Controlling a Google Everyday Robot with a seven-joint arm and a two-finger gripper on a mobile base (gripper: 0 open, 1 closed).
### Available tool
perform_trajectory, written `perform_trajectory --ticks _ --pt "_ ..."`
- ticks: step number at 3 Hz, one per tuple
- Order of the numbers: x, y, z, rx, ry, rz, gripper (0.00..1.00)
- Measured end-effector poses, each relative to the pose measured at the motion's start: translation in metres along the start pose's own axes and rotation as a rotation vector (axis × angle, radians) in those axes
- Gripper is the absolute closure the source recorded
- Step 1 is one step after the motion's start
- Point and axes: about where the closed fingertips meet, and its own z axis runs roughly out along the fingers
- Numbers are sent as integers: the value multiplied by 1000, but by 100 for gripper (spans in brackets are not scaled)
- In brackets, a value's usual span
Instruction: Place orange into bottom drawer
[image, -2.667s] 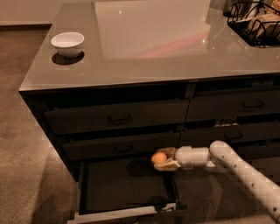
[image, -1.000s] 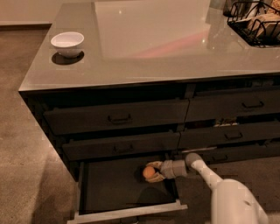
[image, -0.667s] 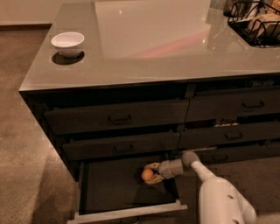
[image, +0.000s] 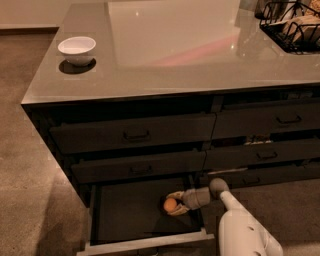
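Observation:
The orange (image: 170, 204) is a small round orange-yellow fruit between the opening fingers of my gripper (image: 173, 204). The gripper reaches from the right over the open bottom drawer (image: 125, 215), the lowest one of the left column, with a dark flat interior and a lighter grey front edge (image: 145, 243). The orange is low in the right part of the drawer's inside. I cannot tell whether it touches the floor. My white arm (image: 245, 230) comes up from the lower right.
A white bowl (image: 77, 50) stands on the counter's far left corner. A black wire basket (image: 292, 25) sits at the counter's back right. Shut dark drawers with bar handles (image: 136, 135) are above the open one. Concrete floor lies to the left.
The gripper with the orange has moved left and down from beside the drawer column into the open bottom drawer. The arm has swung closer to the camera. The orange is no longer gripped.

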Motion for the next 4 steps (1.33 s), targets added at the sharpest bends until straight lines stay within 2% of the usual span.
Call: perform_trajectory --ticks 1,2,3,4 --pt "10 1 -6 26 -10 2 35" --pt "10 2 -2 20 -11 3 11" --pt "10 4 0 17 -13 4 0" --pt "10 4 0 17 -13 4 0"
